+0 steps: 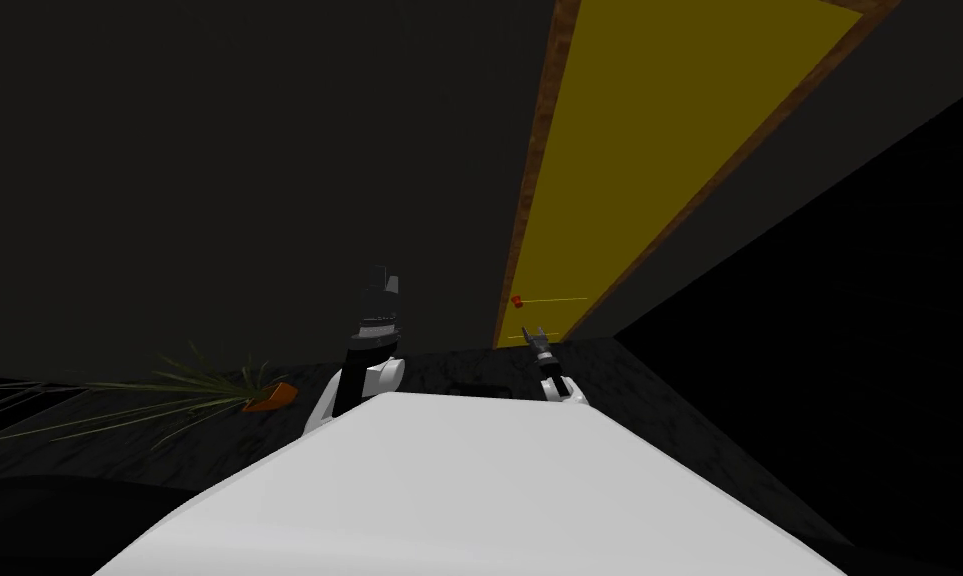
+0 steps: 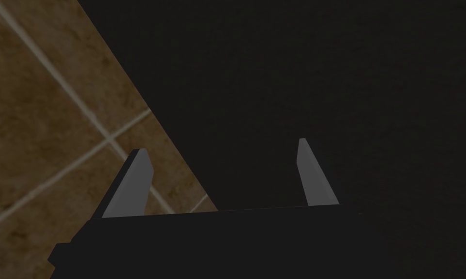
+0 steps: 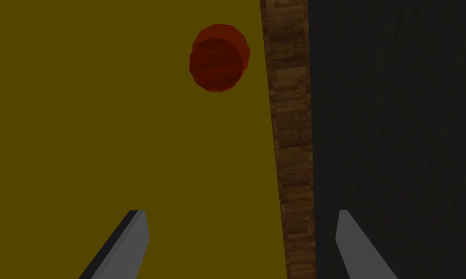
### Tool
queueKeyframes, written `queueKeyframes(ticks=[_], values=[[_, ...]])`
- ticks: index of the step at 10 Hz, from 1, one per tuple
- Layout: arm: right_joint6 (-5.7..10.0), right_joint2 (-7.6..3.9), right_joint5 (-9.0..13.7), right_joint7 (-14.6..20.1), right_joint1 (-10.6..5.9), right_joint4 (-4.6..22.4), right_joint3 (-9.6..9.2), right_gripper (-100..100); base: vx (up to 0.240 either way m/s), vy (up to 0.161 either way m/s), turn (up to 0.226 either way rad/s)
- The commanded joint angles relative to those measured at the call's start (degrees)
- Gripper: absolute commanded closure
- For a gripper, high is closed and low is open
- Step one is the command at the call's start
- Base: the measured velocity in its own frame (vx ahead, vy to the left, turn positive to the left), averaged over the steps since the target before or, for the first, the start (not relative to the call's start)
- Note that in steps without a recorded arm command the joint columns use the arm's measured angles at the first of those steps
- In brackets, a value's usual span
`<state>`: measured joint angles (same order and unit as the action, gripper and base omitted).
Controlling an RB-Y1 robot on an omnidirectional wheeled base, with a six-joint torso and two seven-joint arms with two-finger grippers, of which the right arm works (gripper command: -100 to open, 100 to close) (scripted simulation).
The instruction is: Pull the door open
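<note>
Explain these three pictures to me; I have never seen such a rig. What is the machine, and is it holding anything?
This is a two-armed robot in a simulator, seen through its own cameras. The wide picture is from its head, looking down past its chest; the other two are from a camera on each hand, looking out along it. The right gripper is open and faces a flat yellow door with a round dark red knob beside a brown wood-grain frame. The knob is ahead of the fingers, not between them, so nothing is gripped. The left gripper is open too and holds nothing. On the dark floor to the robot's left is a spiky green plant in an orange pot.
</note>
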<state>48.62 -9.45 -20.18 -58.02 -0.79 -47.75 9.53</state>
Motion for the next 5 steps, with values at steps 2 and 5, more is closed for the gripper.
queueKeyframes(ticks=[2,5], values=[[0.73,-0.15,-0.4,-2.1,-0.99,2.7,0.31,-100,0.081,-0.018,0.011],[1.52,-0.32,-0.9,-4.8,-2.13,5.8,0.67,-100,0.078,-0.020,0.014]])
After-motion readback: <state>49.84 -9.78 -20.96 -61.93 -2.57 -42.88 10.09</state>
